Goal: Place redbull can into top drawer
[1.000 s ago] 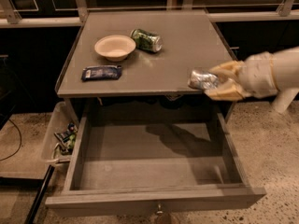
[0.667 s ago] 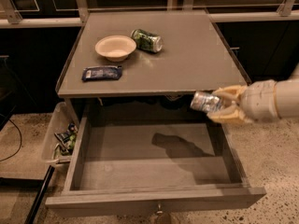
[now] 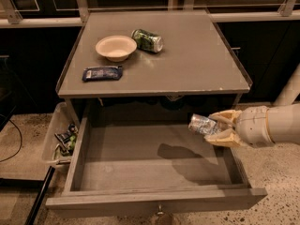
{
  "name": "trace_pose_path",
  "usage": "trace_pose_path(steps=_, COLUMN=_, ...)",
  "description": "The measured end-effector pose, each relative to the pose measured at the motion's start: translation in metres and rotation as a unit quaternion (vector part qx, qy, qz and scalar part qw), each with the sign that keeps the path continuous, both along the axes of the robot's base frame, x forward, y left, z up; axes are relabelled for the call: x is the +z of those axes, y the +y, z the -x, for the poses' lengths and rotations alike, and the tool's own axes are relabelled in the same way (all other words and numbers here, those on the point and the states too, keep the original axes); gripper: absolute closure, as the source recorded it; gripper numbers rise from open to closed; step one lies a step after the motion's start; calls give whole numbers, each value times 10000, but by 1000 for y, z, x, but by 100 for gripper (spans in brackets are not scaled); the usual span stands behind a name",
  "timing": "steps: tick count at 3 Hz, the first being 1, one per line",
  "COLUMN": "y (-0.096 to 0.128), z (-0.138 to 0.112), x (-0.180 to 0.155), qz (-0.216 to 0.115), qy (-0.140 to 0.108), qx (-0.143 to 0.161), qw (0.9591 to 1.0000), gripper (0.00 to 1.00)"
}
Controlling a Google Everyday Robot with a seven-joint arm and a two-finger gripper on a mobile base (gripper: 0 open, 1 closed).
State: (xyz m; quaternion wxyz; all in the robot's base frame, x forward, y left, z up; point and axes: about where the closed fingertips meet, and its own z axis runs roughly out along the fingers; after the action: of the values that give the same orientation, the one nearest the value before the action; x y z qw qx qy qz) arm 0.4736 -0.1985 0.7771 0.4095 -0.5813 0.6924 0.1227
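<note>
In the camera view, the robot's gripper (image 3: 210, 128), cream-coloured at the end of a pale rounded arm, reaches in from the right and hangs over the right side of the wide shallow grey wooden top drawer (image 3: 140, 161), which is pulled out below the front edge of the grey counter (image 3: 197, 60). Its two fingers (image 3: 224, 116) are closed on the small slim shiny silver redbull can (image 3: 200, 123), one above and one below. The can lies tilted between them, its free end pointing left and slightly up, past the fingertips. It is held in the air above the drawer's flat bottom, not touching it, and casts a dark shadow on the floor of the drawer. A small knob (image 3: 160, 212) sits at the drawer's front centre. On the counter, a cream round bowl (image 3: 116, 47) stands toward the back left, a green can (image 3: 147, 40) lies on its side just beside it on the right, and a flat dark blue snack packet (image 3: 102, 72) lies near the front left corner. A clear plastic bin (image 3: 52, 130) holding wrappers stands to the left of the drawer.
</note>
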Motion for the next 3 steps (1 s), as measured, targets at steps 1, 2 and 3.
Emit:
trace_pose_path(steps=1, y=13, z=-8, x=-17, qz=41, qy=27, qx=134, qw=9999, gripper=100)
trace_pose_path(steps=2, y=30, z=-18, x=-60, qz=81, qy=111, qx=249, qw=9996, gripper=100)
trace_pose_path(steps=3, y=40, z=-32, x=-96, qz=125, qy=103, qx=290, qw=9994, gripper=100)
